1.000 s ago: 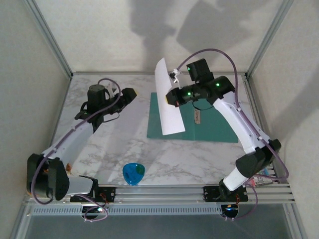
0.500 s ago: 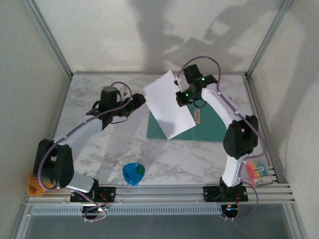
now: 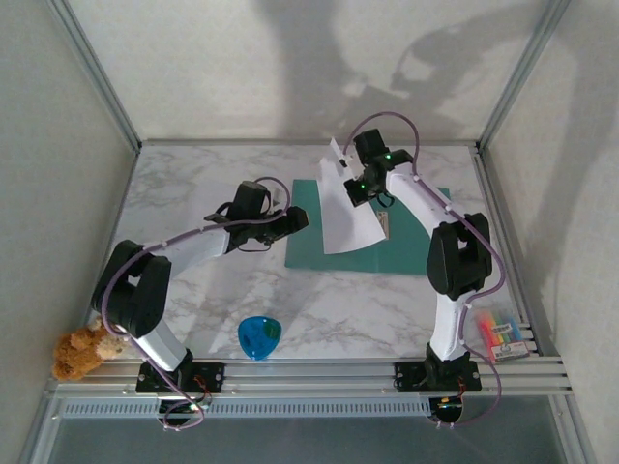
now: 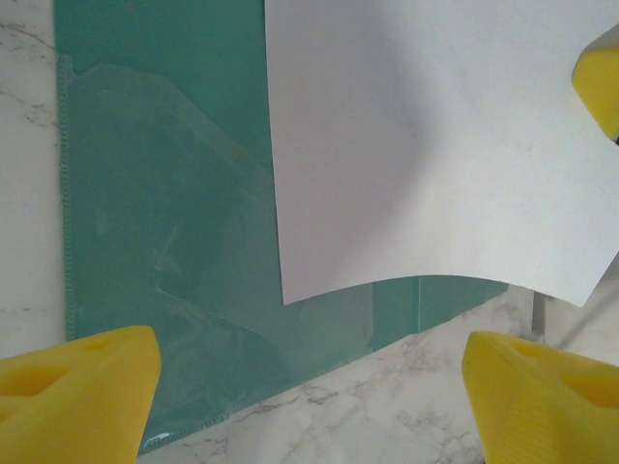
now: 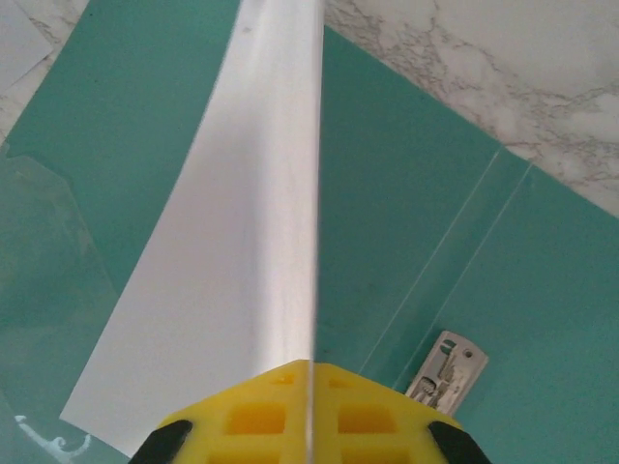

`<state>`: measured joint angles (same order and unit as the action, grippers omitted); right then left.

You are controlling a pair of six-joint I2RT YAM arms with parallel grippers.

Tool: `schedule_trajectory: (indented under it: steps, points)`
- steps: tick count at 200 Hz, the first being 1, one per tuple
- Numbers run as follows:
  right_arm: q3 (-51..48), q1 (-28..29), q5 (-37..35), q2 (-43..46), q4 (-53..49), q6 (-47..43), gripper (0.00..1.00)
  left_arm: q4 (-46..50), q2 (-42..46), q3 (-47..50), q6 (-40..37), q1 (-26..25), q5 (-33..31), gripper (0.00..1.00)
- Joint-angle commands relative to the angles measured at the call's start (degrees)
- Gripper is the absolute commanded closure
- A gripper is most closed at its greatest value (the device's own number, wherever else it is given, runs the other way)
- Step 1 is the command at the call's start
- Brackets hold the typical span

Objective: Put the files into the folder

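Left arm (image 3: 193,246) swung toward folder (image 3: 416,253), left jaws wide, apparently touching nothing, right jaws pinching sheet (image 3: 344,218)

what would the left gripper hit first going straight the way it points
Likely the folder, at its near edge right ahead of the left gripper; the sheet hanging over it comes next, though depth is unclear.

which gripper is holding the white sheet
The right gripper, shut on the sheet above the folder; the left gripper is open and empty.

light: bright, even | shadows: large, soft, on back wall (image 3: 193,77) | focus: sharp
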<state>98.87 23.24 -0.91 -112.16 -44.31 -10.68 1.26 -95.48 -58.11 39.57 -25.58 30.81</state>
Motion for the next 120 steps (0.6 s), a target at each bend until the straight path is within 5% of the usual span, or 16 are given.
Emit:
schedule_trajectory:
  steps: [1,120]
  points:
    - [2.1,-1.6,0.7,0.0,-0.4,-3.5,1.0,-0.6,-1.9,-2.0,-1.7,-0.5,0.5,0.18]
    - [-4.3,-8.7,9.4,6.0,5.1,-11.2,1.0,0.1,-10.0,-5.5,-3.5,-0.8,3.3,0.2]
